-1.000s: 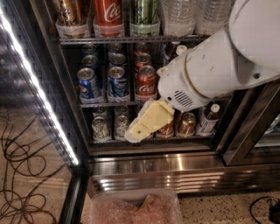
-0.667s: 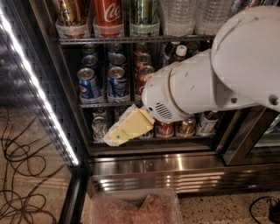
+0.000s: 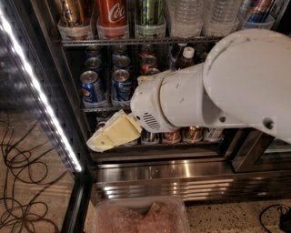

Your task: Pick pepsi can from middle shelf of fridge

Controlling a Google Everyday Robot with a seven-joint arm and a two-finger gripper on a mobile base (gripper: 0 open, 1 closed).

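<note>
Two pepsi cans point(image 3: 92, 86) point(image 3: 120, 84) stand upright at the front left of the middle shelf point(image 3: 97, 109), with more blue cans in rows behind them. The fridge point(image 3: 63, 82) is open, its white LED strip point(image 3: 36, 91) running down the left. My cream-coloured gripper point(image 3: 111, 135) spans the middle shelf's front rail, one finger above it and the other below, in front of the left end of the bottom shelf, below the pepsi cans and apart from them. It holds nothing that I can see. My big white arm point(image 3: 204, 91) covers the right half of the middle shelf.
The top shelf holds a gold can point(image 3: 75, 13), a red Coca-Cola can point(image 3: 111, 13), a green can point(image 3: 151, 11) and water bottles point(image 3: 184, 16). A brown bottle point(image 3: 186, 57) and red cans point(image 3: 148, 63) stand mid-shelf. Cans point(image 3: 193, 133) line the bottom shelf. A plastic tub point(image 3: 141, 216) and cables point(image 3: 18, 173) lie on the floor.
My arm has swung left across the fridge front. The gripper has moved left and slightly down, from the bottom shelf's middle to its left end.
</note>
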